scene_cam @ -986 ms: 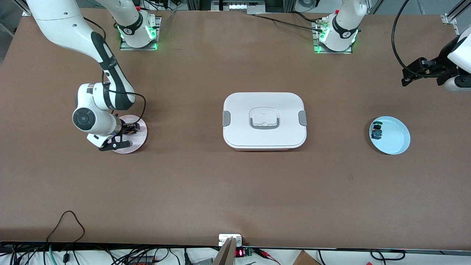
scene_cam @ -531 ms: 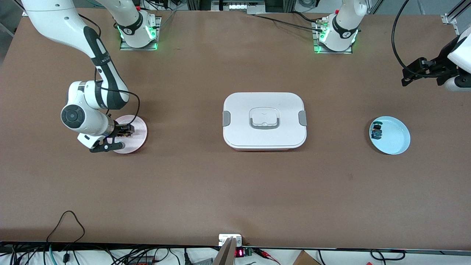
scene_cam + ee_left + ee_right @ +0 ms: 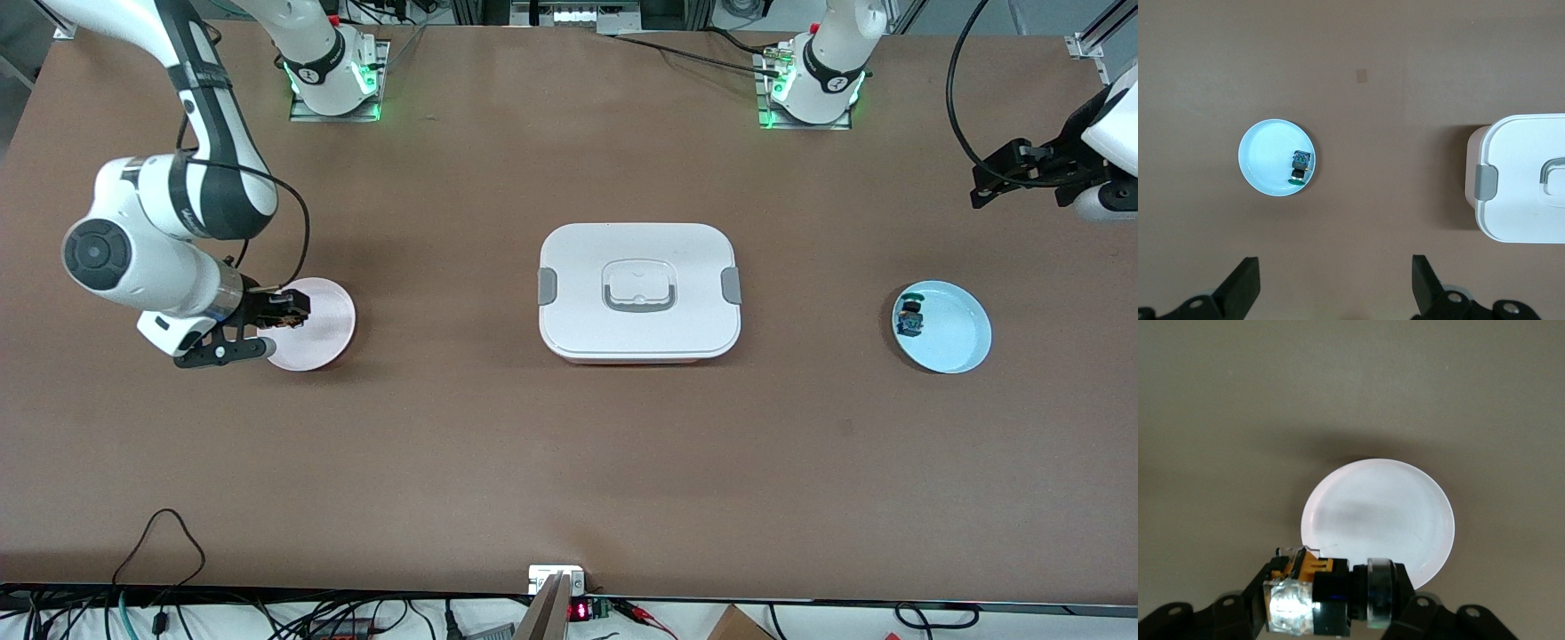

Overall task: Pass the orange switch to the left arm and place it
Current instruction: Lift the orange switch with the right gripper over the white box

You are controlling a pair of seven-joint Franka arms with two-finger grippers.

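Note:
My right gripper (image 3: 286,309) is shut on the orange switch (image 3: 1328,595), a small part with an orange body, black ends and a clear cap. It holds it in the air over the edge of the pink plate (image 3: 318,331), which also shows bare in the right wrist view (image 3: 1385,513). The white box (image 3: 638,292) sits mid-table; its corner shows in the left wrist view (image 3: 1525,180). My left gripper (image 3: 1335,287) is open and empty, waiting high over the left arm's end of the table (image 3: 1022,173).
A light blue plate (image 3: 956,333) toward the left arm's end holds the small blue switch with a green tip (image 3: 909,318); both show in the left wrist view, plate (image 3: 1261,157) and switch (image 3: 1299,167). Cables lie along the table edge nearest the front camera.
My right gripper has risen from the pink plate with the orange switch and drawn toward the right arm's end of the table. The left arm has not moved.

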